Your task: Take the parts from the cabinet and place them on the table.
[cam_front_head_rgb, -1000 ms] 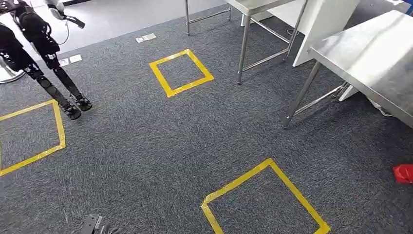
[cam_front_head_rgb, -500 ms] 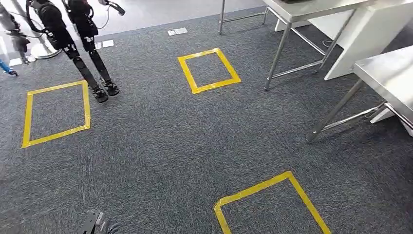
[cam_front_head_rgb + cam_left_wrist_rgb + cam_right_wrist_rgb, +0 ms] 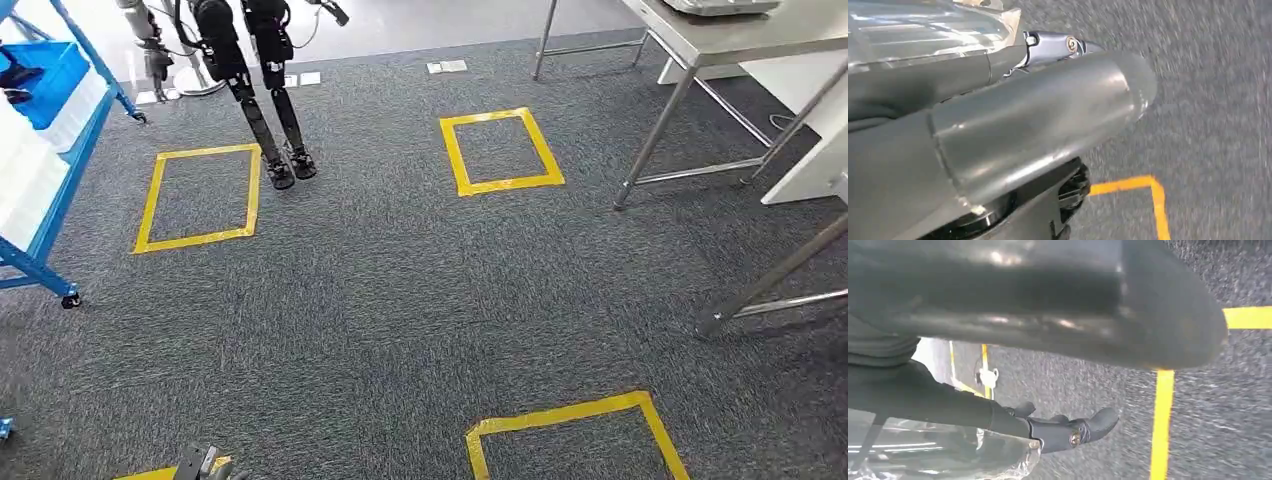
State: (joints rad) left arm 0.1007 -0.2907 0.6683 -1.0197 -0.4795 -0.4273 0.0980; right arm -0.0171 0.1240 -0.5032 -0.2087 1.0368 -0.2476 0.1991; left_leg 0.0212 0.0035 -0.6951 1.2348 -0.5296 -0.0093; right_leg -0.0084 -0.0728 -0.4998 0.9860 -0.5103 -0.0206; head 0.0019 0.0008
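The blue-framed cabinet on castors stands at the left edge of the head view, with a blue bin and white trays on its shelves. A steel table stands at the far right. Both arms hang over the grey carpet. My left hand shows its thick grey thumb stretched out, with a dark finger beside crinkled clear plastic. My right hand looks the same, its dark fingers lying along clear plastic. Whether either hand grips that plastic cannot be made out.
Yellow tape squares mark the carpet. Another robot's black legs stand by the left far square. A second steel table's leg slants in at the right edge. A white block sits behind it.
The camera has swung to the left: tables and squares slid right, the blue cabinet came into view at the left, and the red thing on the floor at the right went out.
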